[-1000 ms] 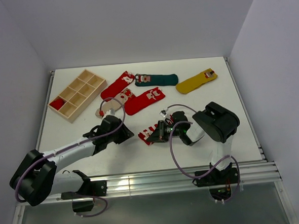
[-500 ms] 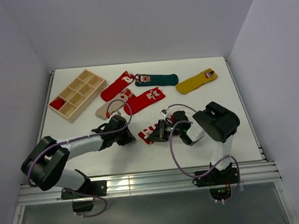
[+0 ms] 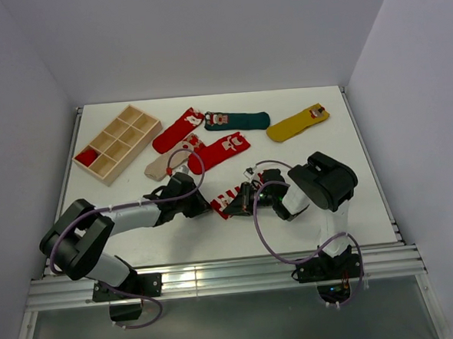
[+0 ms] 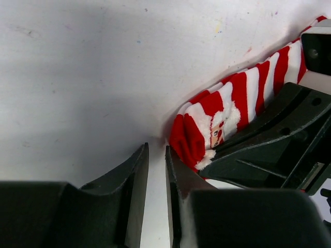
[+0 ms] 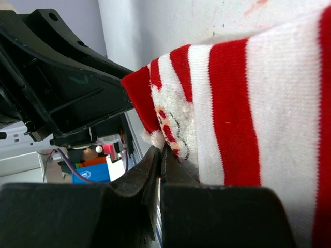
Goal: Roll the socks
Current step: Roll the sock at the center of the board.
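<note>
The striped sock (image 3: 230,197) lies at the near middle of the worktop (image 3: 366,184), between the two hands. Its long axis runs from near-left to far-right.

The left hand (image 4: 155,152) sits at the sock's near-left end. Its fingers stand a narrow slit apart, with only bare worktop between them. The sock's cuff end, with its fuzzy Santa patch, lies just right of that slit, against or almost against the right finger. A grasp there would need the hand to shift right first.

The right hand (image 5: 159,151) is clenched and reaches in from the far-right along the sock to the same patch end. I cannot tell whether any fabric is pinched in it.

The sock is soft knit, limp and flat, and will probably slump unless pinned. The other socks (image 3: 219,151) lie flat farther off, near a wooden tray (image 3: 134,155) at far left.
</note>
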